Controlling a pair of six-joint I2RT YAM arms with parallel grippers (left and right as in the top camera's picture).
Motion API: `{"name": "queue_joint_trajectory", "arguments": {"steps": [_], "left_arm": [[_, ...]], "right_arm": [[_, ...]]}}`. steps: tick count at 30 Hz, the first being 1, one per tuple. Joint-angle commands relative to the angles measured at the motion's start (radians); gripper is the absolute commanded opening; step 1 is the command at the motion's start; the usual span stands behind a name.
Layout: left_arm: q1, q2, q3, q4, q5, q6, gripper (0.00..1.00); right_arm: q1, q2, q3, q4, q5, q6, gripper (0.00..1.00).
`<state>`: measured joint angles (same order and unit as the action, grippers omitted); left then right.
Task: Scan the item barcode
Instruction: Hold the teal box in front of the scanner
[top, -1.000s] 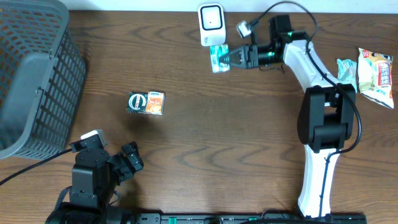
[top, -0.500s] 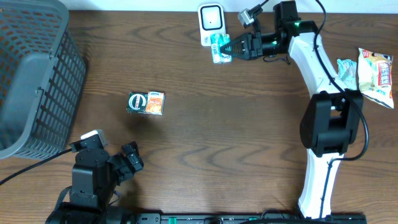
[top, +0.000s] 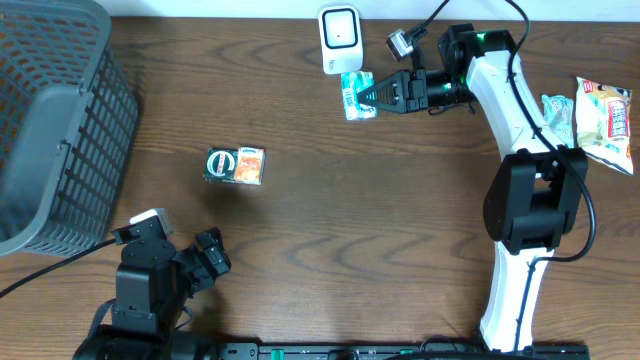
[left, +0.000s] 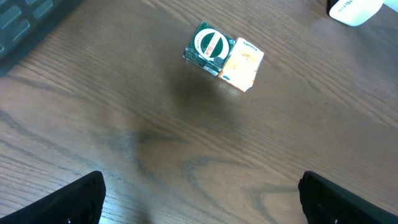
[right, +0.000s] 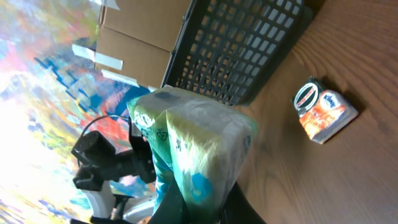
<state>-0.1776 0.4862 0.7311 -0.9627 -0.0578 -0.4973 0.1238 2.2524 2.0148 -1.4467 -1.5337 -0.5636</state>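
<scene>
**woodgrain_42:** Left to right then: the basket (top: 50, 120) sat at the far left edge. The left gripper (top: 212, 252) was parked near left, jaws spread wide with nothing in them. The little box (top: 234, 166) lay on the table (top: 400, 220) just beyond it. None of that was in the way, imo.

**kay_b:** Agreed, the action was all at the far edge. The scanner (top: 339, 38) stood right at the back of the table. The packet (top: 355, 93) hung just near of it, a touch to the right, pinched tight in the right gripper (top: 372, 95).

**woodgrain_42:** Could you spot the barcode? I couldn't, in any view.

**kay_b:** Nope. So I'd have rolled the packet slowly until the printed side faced the scanner, then held it flat and steady. It looked soft, so it probably crinkles; gentle turns.

**woodgrain_42:** Room looked fine, with bare wood near and left of the packet. The far side was tight though, with the scanner and table edge close. The snack bags (top: 600, 115) on the right were well apart.
</scene>
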Motion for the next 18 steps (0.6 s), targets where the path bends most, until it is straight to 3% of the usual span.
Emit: {"name": "queue_joint_trajectory", "arguments": {"steps": [1, 18], "left_arm": [[0.002, -0.005, 0.002, -0.002, -0.003, 0.002, 0.98], [0.002, -0.005, 0.002, -0.002, -0.003, 0.002, 0.98]], "right_arm": [[0.007, -0.031, 0.013, -0.001, -0.028, -0.07, 0.01], [0.009, -0.031, 0.012, -0.002, -0.006, -0.061, 0.01]]}}
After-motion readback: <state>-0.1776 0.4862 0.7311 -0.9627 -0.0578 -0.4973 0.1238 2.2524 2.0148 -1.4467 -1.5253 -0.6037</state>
